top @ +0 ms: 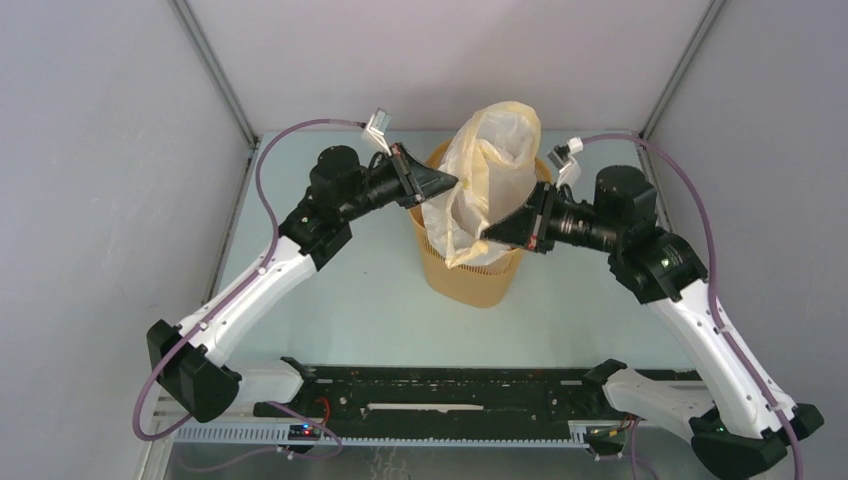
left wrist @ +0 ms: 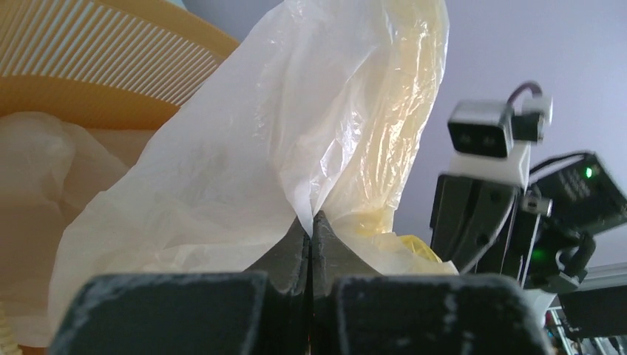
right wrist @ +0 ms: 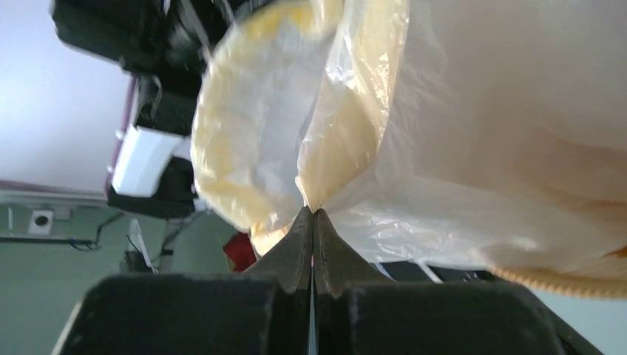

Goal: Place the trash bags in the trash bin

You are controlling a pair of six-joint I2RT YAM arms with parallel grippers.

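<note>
The orange-tan mesh trash bin (top: 470,278) stands mid-table. A translucent white-yellow trash bag (top: 492,165) rises out of it, puffed up well above the rim. My left gripper (top: 452,182) is shut on the bag's left side; in the left wrist view its tips (left wrist: 312,222) pinch a fold of the bag (left wrist: 296,133), with the bin's rim (left wrist: 96,66) behind. My right gripper (top: 488,236) is shut on the bag's lower right front; in the right wrist view its tips (right wrist: 312,214) pinch the bag's film (right wrist: 480,148) above the bin's rim (right wrist: 569,285). The bin's inside is hidden.
Grey walls enclose the pale green table (top: 340,310) on three sides. A black rail (top: 450,390) runs along the near edge between the arm bases. Purple cables (top: 265,170) loop above both arms. The two wrists face each other closely across the bin.
</note>
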